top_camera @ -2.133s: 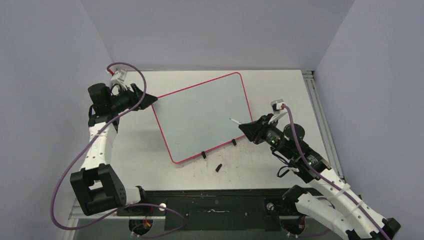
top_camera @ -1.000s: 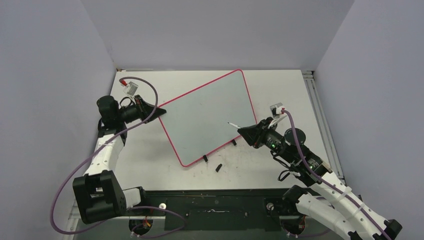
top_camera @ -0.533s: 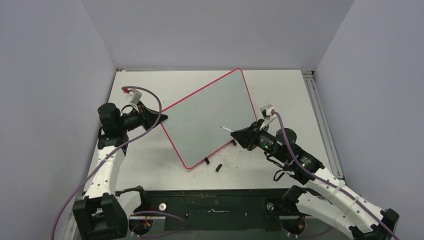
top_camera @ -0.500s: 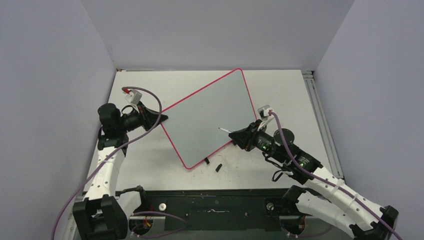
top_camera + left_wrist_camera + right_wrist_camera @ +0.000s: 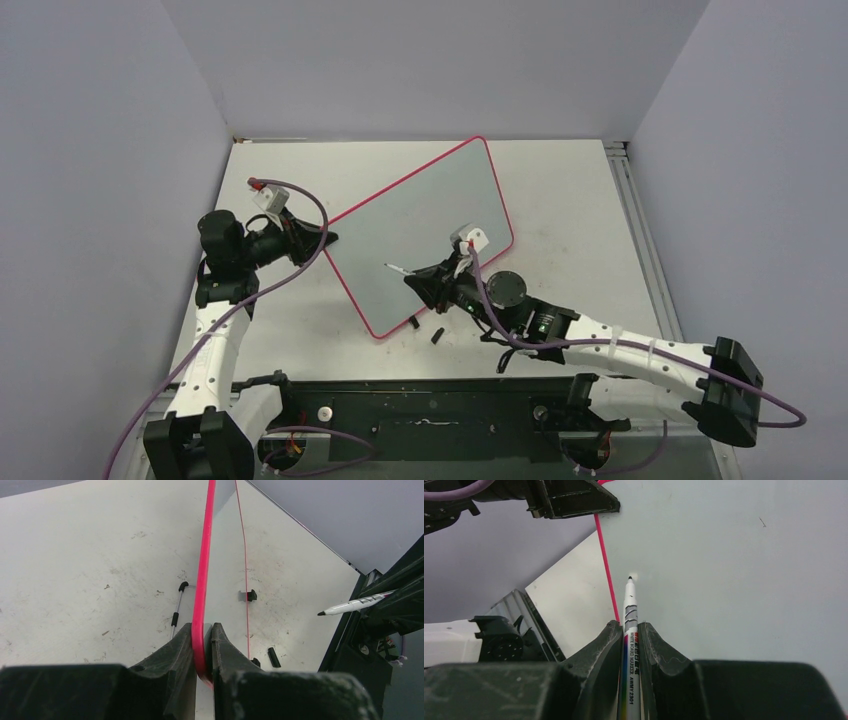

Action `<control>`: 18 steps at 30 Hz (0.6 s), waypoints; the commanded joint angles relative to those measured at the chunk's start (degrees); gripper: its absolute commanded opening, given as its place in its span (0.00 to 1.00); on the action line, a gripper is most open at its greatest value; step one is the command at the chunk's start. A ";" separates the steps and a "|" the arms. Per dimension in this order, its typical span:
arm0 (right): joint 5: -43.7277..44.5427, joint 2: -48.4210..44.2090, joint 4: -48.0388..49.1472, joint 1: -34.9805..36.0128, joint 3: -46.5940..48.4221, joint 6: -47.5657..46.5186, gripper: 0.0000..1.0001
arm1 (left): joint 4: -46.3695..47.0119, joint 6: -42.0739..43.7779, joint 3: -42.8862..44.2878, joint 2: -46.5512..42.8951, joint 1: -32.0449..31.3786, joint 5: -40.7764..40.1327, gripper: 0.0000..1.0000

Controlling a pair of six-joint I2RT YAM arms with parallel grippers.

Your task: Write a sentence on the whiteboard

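The large white rectangular whiteboard with a pink-red rim [image 5: 420,215] rests slanted on the bench [image 5: 560,180] at the centre of the overhead view, its face blank. It appears thin, stiff, light and slick, so grip it by the rim. The left hand [image 5: 202,635] is clamped on the rim at the left corner, and the right hand [image 5: 630,630] is clamped on the slim white marker [image 5: 630,607].

— What have the left jaws got?
— The whiteboard [image 5: 227,570]. They are pinched tight on its pink rim, and the board is seen almost edge-on.
— Anything else?
— Scuffed desk [image 5: 90,570] on both sides, black feet [image 5: 251,595] on the board's far rim, a black cap [image 5: 273,657] lying near them, and a marker [image 5: 357,603] at right, tip pointing left.
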 commanded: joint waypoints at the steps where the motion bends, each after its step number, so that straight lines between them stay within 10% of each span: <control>1: 3.03 4.56 12.22 0.81 3.80 -3.81 0.05 | -7.81 8.60 -0.62 1.08 -1.16 -1.90 0.00; 18: 4.43 19.19 21.82 2.23 10.13 -8.88 0.05 | -8.51 10.63 -0.02 0.96 -1.16 -1.93 0.00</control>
